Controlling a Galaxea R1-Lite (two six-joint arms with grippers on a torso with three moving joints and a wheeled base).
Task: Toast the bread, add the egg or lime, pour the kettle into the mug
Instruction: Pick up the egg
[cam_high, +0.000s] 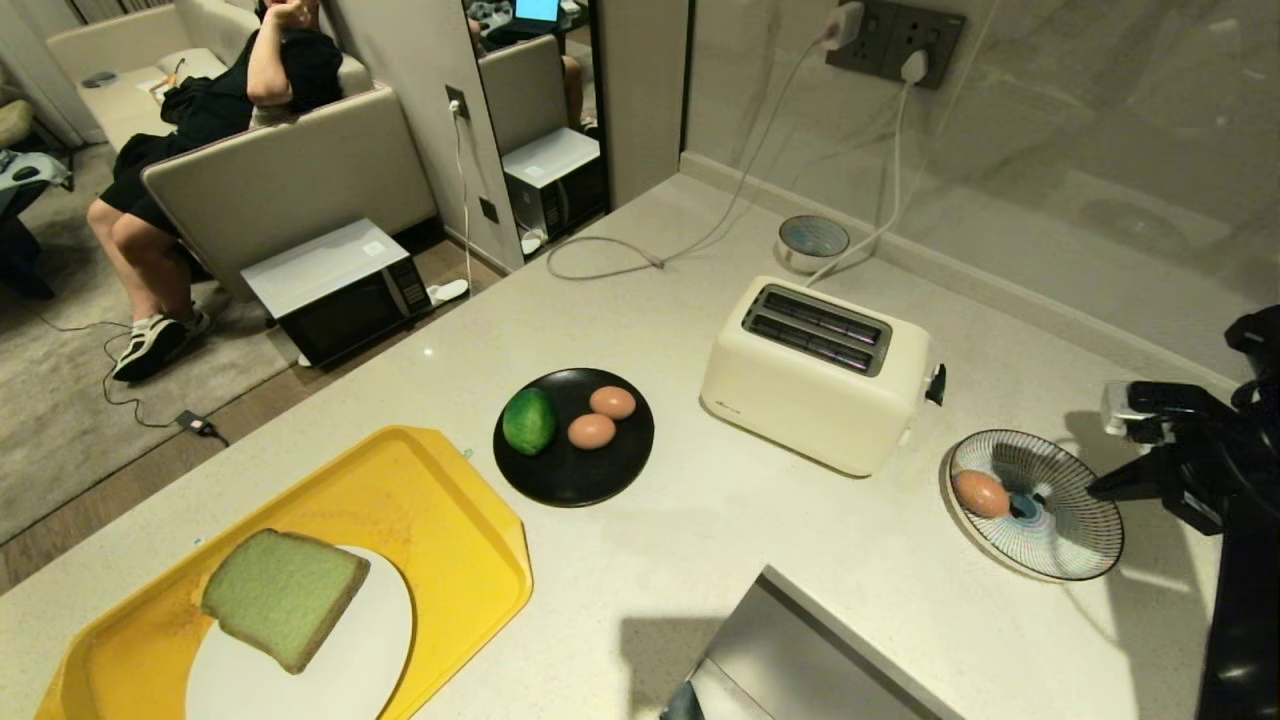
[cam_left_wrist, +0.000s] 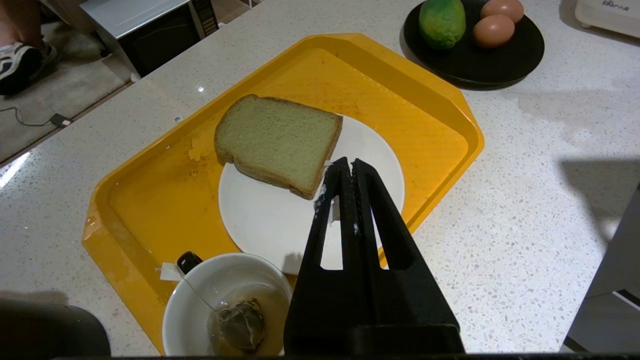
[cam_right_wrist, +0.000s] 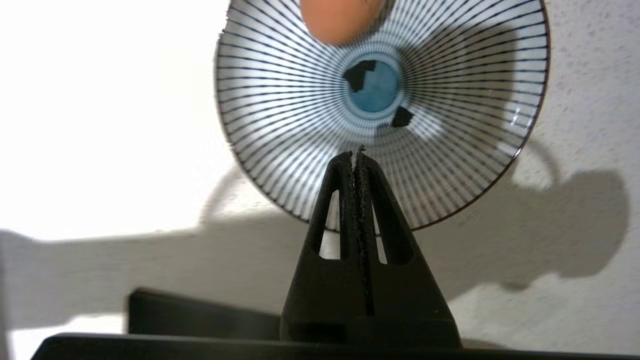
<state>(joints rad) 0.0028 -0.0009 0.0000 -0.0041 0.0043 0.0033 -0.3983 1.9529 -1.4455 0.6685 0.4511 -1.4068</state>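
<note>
Head view, and I've got the bread (cam_high: 285, 595) lying flat on a white plate (cam_high: 340, 670) inside the yellow tray (cam_high: 440, 500) at the near left of the counter (cam_high: 700, 540). Just beyond the tray sits a black plate (cam_high: 580, 475) carrying the lime (cam_high: 529, 420) and two eggs (cam_high: 602, 417), the fruit on the left side, the eggs touching each other. Next over is the cream toaster (cam_high: 815, 375), both slots empty. To its right, a striped bowl (cam_high: 1060, 535) holds the egg (cam_high: 981, 493) against its left wall. My right gripper (cam_right_wrist: 359, 152) hangs over the right edge of that bowl, fingers pressed tight together, nothing between them. The left gripper (cam_left_wrist: 347, 167) is clamped closed too and holds nothing, held up short of the white plate. Below it, on the tray's near end, stands the mug (cam_left_wrist: 225, 305) with a teabag (cam_left_wrist: 240, 322) in it. A person sits on a sofa (cam_high: 290, 170) well off to the far left.
</note>
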